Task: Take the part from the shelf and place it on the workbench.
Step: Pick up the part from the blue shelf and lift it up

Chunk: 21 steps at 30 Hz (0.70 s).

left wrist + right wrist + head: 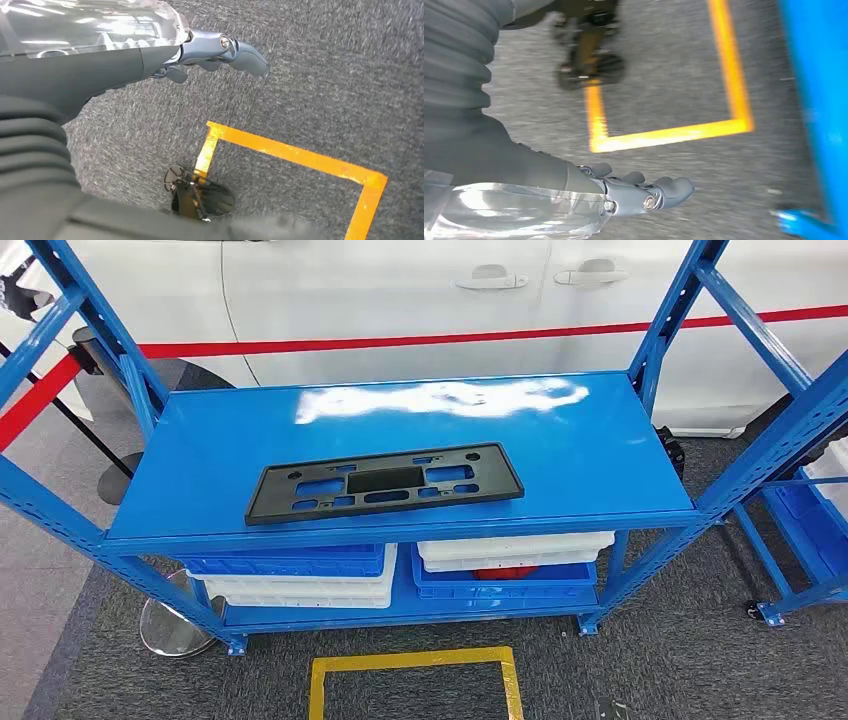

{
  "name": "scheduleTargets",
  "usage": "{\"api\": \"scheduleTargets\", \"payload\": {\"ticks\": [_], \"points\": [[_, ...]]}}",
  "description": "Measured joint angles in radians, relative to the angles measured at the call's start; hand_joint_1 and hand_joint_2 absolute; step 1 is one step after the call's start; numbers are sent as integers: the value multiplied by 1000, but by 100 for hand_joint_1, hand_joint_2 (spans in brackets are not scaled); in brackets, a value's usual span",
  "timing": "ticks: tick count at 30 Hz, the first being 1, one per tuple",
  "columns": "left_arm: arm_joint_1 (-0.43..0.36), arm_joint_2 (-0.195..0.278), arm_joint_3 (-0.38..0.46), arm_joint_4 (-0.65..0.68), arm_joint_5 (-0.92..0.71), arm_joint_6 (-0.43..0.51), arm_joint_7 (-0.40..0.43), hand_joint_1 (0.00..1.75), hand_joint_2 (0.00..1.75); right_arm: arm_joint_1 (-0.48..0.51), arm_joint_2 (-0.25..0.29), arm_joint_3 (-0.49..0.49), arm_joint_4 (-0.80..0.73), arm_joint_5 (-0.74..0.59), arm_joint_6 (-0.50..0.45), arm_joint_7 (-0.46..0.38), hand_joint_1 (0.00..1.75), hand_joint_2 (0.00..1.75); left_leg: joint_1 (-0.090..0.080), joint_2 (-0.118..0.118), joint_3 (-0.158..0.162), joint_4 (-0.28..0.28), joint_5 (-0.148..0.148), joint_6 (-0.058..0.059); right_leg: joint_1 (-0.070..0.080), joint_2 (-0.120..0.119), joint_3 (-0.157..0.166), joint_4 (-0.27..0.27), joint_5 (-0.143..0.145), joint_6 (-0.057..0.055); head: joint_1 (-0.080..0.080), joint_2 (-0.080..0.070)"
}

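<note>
1. So, 1 part (385, 483): flat black plastic plate, long rectangle w/ several cut-out slots and small holes, lying flat on the top level of the blue shelf (200, 455), toward its front edge, nothing on or against it.
2. 2 hands, both hanging over the floor, well apart from the part. Left hand (210, 55): grey fingers (247, 56) stretched out, slightly apart, holding nothing. Right hand (639, 192): fingers (674, 189) likewise extended, nothing in them.
3. Shelf: blue painted metal, glossy top w/ glare patch, perforated uprights, diagonal braces. In the right wrist view a blurred blue shelf part lies just past the right fingers.
4. Lower level: 4 shallow bins (300, 575) in 2 stacks; left stack blue over white, right stack white over blue, something red inside the right one.
5. Floor: grey coarse carpet (660, 660). 1 yellow tape rectangle (412, 665) in front of the shelf, near both sets of fingers.
6. Around: white car (400, 290) behind the shelf, red barrier belt (400, 341) across it, 1 round metal stanchion base (170, 625) by the shelf's left leg, 2nd blue rack (805, 510) at right.
</note>
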Motion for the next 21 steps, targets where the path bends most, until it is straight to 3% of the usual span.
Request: {"api": "scheduleTargets", "payload": {"ticks": [13, 21], "points": [[-11, -14, 127, 21, -82, 9, -59, 0, 0, 33, 11, -10, -397, 78, -50, -110, 0, 175, 0, 0, 0, 1, 0, 0, 0, 0, 0, 0, 1, 1, 0, 0], [-16, -20, 188, 31, -135, 10, -81, 0, 0, 40, -14, 68, -668, 164, -114, -168, 0, 175, 0, 0, 0, 1, 1, 1, 0, 0, 0, 0, 1, 1, 0, 0]]}}
